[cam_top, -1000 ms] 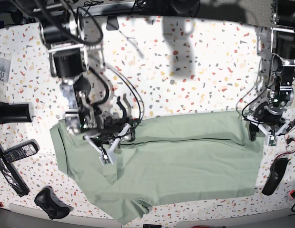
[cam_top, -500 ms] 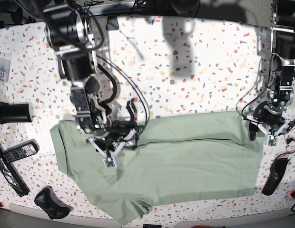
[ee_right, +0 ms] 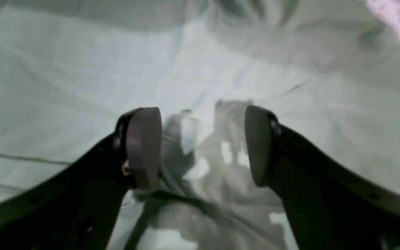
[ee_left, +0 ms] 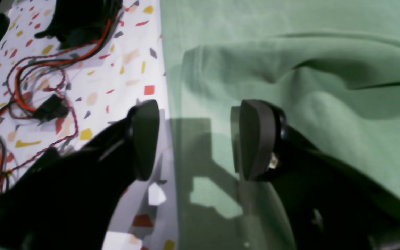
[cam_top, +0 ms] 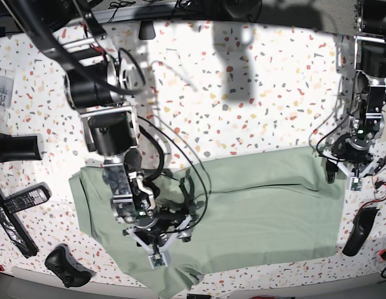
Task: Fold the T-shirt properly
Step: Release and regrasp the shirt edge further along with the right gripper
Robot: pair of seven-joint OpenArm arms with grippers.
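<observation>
I've got my right gripper point(ee_right: 201, 147) spread wide and empty over the T-shirt point(cam_top: 261, 205); my left gripper point(ee_left: 196, 139) gapes empty, straddling its edge.

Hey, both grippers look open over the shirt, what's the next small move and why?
Probably carry the right gripper further across the fabric: its jaws stand open and empty above the T-shirt, while the left gripper waits open, straddling the opposite edge.
</observation>
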